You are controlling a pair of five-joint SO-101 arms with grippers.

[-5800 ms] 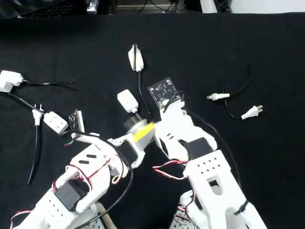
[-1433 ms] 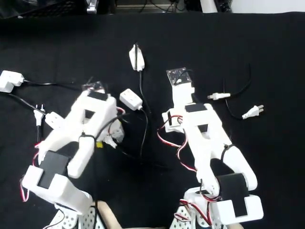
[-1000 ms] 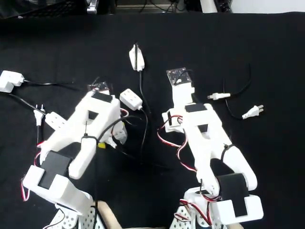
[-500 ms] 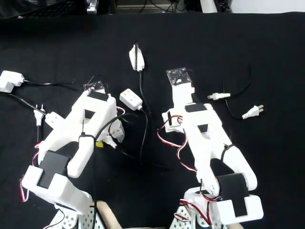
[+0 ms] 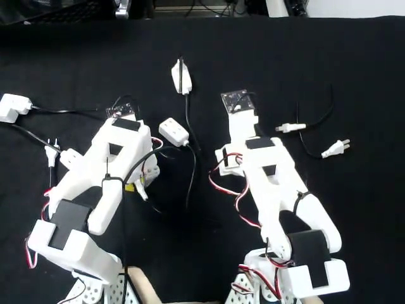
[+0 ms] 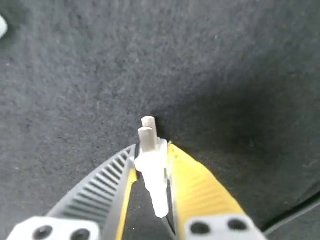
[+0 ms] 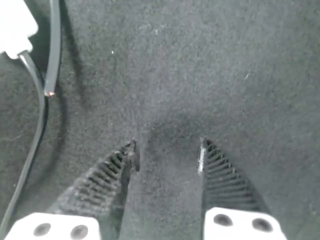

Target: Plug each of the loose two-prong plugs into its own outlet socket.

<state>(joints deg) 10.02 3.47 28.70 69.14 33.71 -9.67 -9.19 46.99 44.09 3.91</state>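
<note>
At my left gripper (image 6: 150, 146): clamped on a white two-prong plug (image 6: 154, 175), its two prongs poking out past my fingertips, close over the black cloth (image 6: 225, 60).
Right gripper (image 7: 167, 152): jaws part open with nothing between them, low over bare cloth.
Nearest outlet socket (image 5: 173, 132): white, just beside my left wrist on the side toward my right arm, lying at a slant.
Forward outlet socket (image 5: 181, 77): farther out than either hand, nearer my right one; a black cable (image 7: 35, 110) runs from it toward the gap between my hands.
Outer outlet socket (image 5: 73, 158): tucked against the outer side of my left arm, with a loose small plug (image 5: 50, 154) just beyond it.
Far outlet socket (image 5: 11, 106): well off to my left hand's outer side, near the cloth's edge.
Off my right hand's outer side: a stubby white plug (image 5: 290, 128) and, past it, a second white plug (image 5: 335, 149), both on black leads, well apart from every socket.
</note>
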